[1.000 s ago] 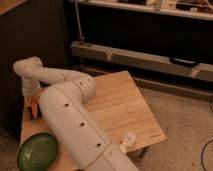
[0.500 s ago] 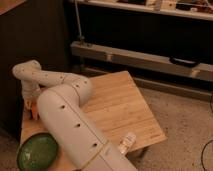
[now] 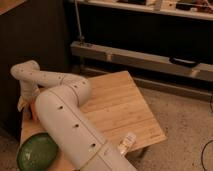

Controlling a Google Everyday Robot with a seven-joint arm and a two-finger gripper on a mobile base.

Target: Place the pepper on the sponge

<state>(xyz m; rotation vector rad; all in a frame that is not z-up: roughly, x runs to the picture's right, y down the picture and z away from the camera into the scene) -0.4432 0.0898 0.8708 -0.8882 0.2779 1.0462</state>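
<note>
My gripper (image 3: 27, 104) hangs at the far left edge of the wooden table (image 3: 120, 105), below the bent white wrist. A small orange patch, which looks like the pepper (image 3: 33, 112), shows right at the gripper, against the arm's edge. Whether the gripper holds it cannot be made out. The thick white arm (image 3: 70, 125) crosses the left part of the table and covers what lies under it. The sponge is hidden.
A round green plate (image 3: 37, 151) sits at the table's front left corner. A small pale bottle-like object (image 3: 127, 142) lies near the front edge. Behind the table runs a metal rail (image 3: 145, 60) under dark shelving; speckled floor lies to the right.
The wrist and gripper have sunk slightly toward the table's left edge, and the orange patch sits a little lower. Plate and pale object have not moved.
</note>
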